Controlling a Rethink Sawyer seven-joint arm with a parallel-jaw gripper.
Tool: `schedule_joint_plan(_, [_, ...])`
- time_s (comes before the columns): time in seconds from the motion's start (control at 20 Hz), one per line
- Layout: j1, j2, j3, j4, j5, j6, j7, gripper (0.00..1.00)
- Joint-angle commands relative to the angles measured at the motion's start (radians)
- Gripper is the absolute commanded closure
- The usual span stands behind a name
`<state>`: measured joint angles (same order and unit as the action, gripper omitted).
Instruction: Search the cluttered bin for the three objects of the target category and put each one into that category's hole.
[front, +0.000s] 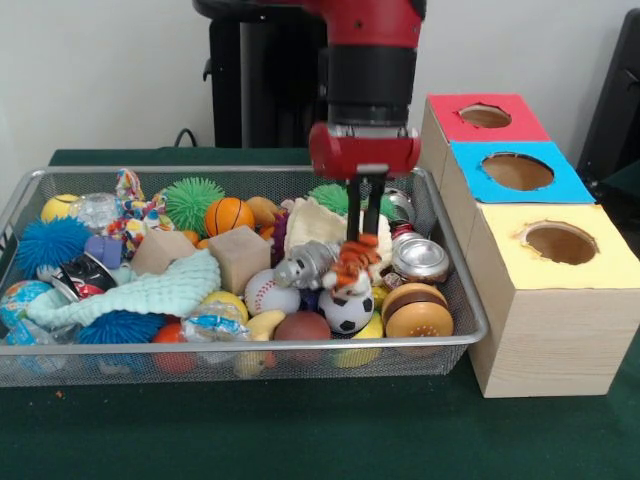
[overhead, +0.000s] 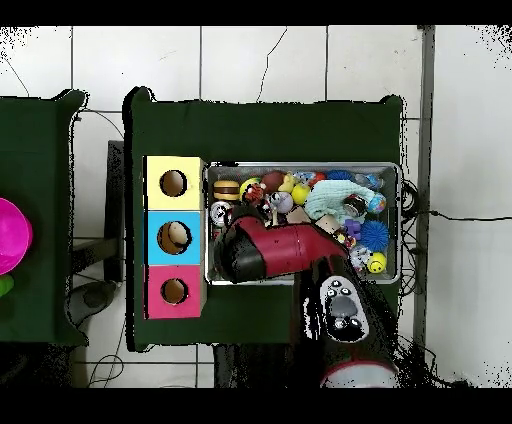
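The orange toy with black tiger stripes (front: 354, 262) lies in the right part of the cluttered bin (front: 30, 190), on top of the pile. A soccer ball (front: 346, 310) sits just in front of it, a grey toy (front: 303, 265) is at its left, and a crushed can (front: 420, 258) is at its right. In the front view its long axis runs tilted, from upper right near the gripper down to lower left.

The gripper (front: 365, 232) stands directly above this toy. Its two dark fingers (front: 354, 215) point down at a slant, close together, and their tips touch the upper end of the toy. They already pinch it.

So the relation that matters is vertical: the toy is under the hand, not beside it. I judge the next move needs a straight lift, because the neighbours sit close around.

The box with three holes (front: 540, 250) stands just right of the bin in the front view. In the overhead view the arm does not cover the toy, and the box (overhead: 173, 250) lies at the left.
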<state>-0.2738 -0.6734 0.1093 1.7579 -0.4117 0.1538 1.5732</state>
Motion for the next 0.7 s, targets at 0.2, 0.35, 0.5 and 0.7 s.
schedule_joint_plan(0.2, [0.027,-0.313,0.065,0.158,0.163,0.461,0.045,1.00])
schedule_joint_plan(0.35, [0.033,-0.351,0.072,0.210,0.195,0.450,0.097,1.00])
schedule_joint_plan(0.5, [0.063,-0.423,0.046,0.311,0.255,0.443,0.154,1.00])
schedule_joint_plan(0.7, [0.117,-0.485,0.006,0.423,0.332,0.387,0.245,1.00])
